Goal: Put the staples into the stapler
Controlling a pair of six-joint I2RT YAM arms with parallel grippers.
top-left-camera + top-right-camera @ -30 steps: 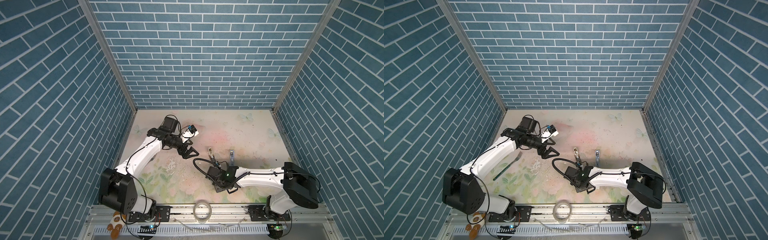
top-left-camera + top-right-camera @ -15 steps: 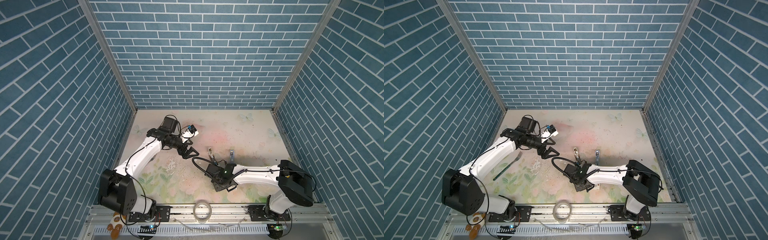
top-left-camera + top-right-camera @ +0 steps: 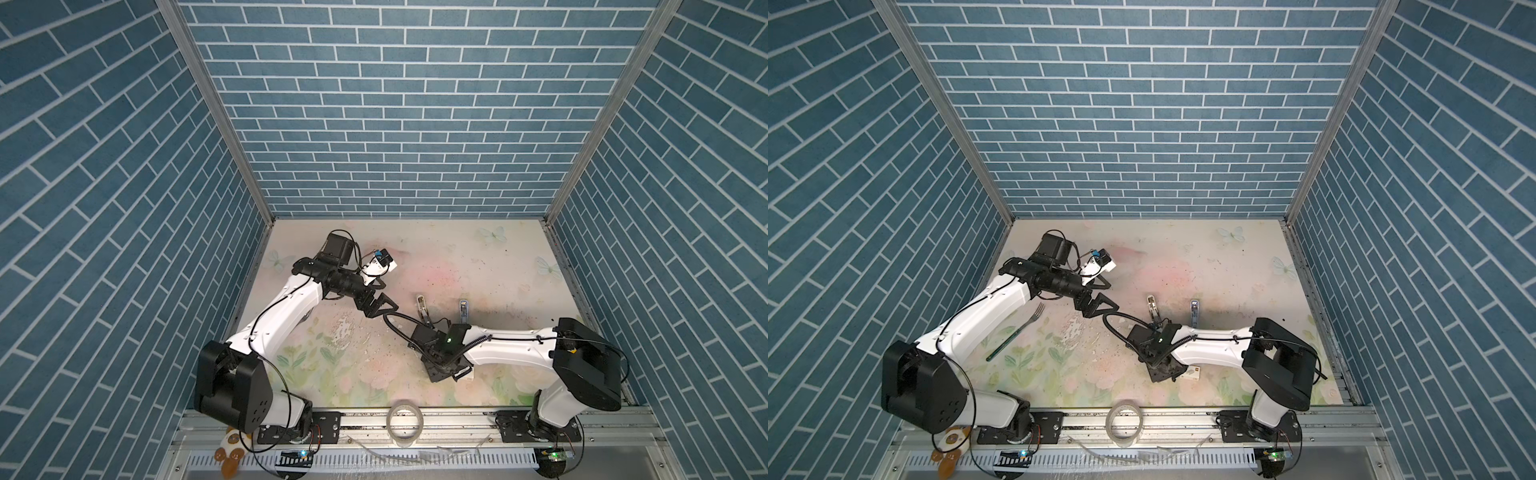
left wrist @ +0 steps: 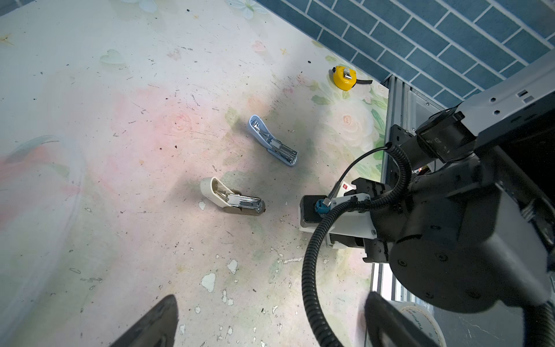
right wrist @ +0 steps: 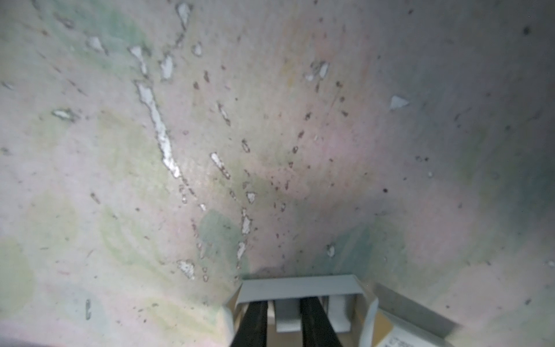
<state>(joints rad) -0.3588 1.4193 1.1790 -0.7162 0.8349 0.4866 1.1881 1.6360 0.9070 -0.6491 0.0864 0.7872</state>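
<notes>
Two staplers lie open mid-table: a cream one (image 3: 422, 307) (image 3: 1152, 307) (image 4: 231, 199) and a pale blue one (image 3: 463, 311) (image 3: 1195, 311) (image 4: 271, 144). The white box of the staples (image 3: 1192, 374) (image 5: 402, 333) lies near the front edge, a red corner mark showing. Its inner tray (image 5: 300, 287) sits pulled out beside it. My right gripper (image 5: 283, 302) (image 3: 451, 372) (image 3: 1169, 372) reaches down into the tray, its fingers closing on a grey strip of staples. A second strip lies next to it. My left gripper (image 4: 270, 300) (image 3: 384, 307) (image 3: 1104, 309) hovers open and empty, left of the cream stapler.
A fork (image 3: 1017, 334) with a green handle lies under the left arm. A tape roll (image 3: 405, 426) sits on the front rail. A yellow tape measure (image 4: 344, 77) lies by the right wall. The right arm's black cable (image 4: 309, 270) loops near my left gripper. The mat is scuffed.
The right gripper has stayed in place over the tray. The left arm has not moved.
</notes>
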